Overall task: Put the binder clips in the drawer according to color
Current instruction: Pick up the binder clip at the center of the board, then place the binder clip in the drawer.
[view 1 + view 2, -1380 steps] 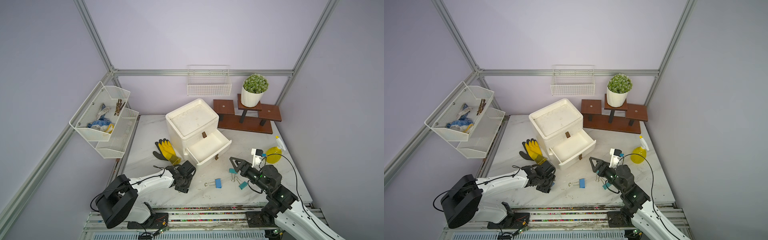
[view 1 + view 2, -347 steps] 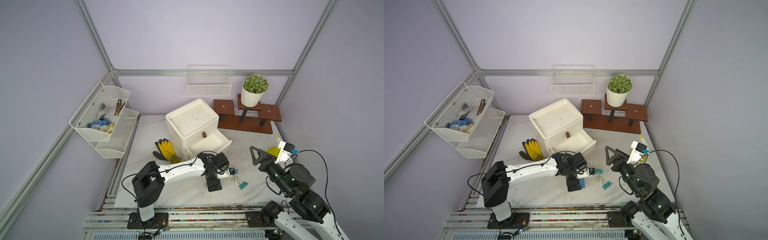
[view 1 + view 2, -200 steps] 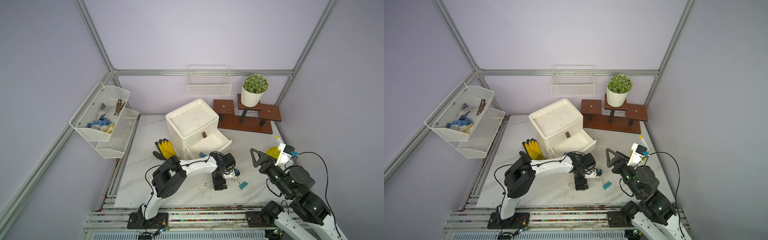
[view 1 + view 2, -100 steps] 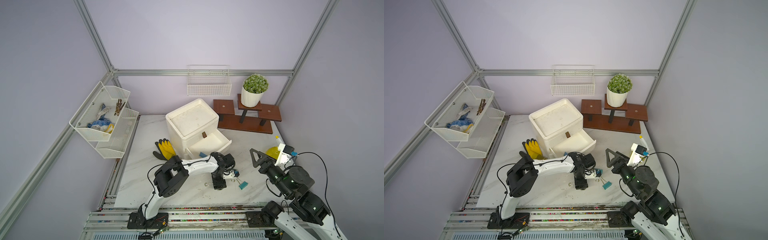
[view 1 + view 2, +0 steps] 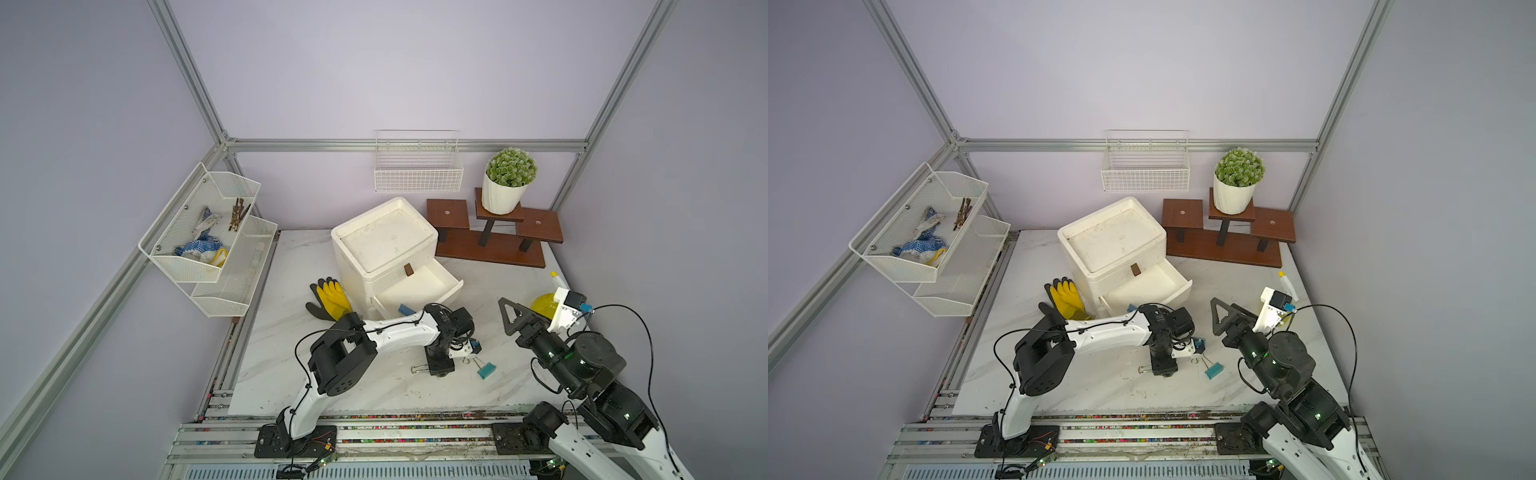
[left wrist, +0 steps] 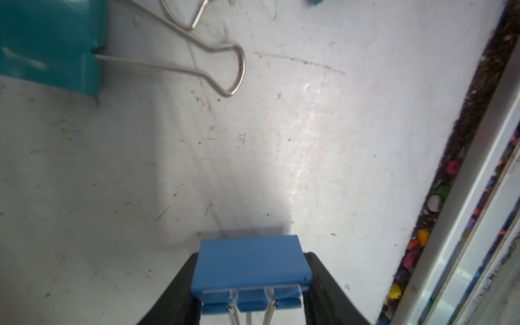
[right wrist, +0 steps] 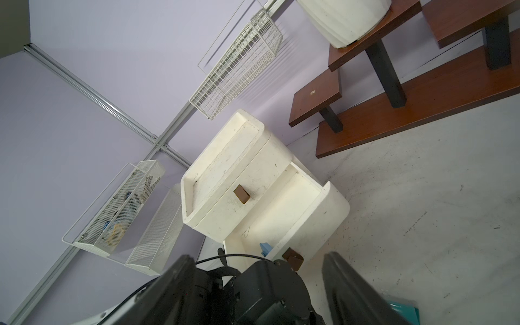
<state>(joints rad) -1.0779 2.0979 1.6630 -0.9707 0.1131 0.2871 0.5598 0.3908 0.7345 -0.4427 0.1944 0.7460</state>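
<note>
Blue binder clip (image 6: 249, 260) is being pinched across its body by left gripper (image 5: 439, 368), jaws closed snug, low on the table (image 5: 374, 395) near its front edge. Drawer (image 5: 451, 286) is being presented pulled out for drop-in. Right gripper (image 5: 509, 316) is being held wide, empty, aside.

A robotics lab cell: aluminium frame (image 5: 415, 145), lilac panel walls (image 5: 374, 75), slotted base rail (image 5: 415, 435).

left gripper (image 5: 439, 367): crossed to the blue clip (image 6: 250, 263), jaws now closed on it
right gripper (image 5: 509, 316): drawn back, raised
</note>
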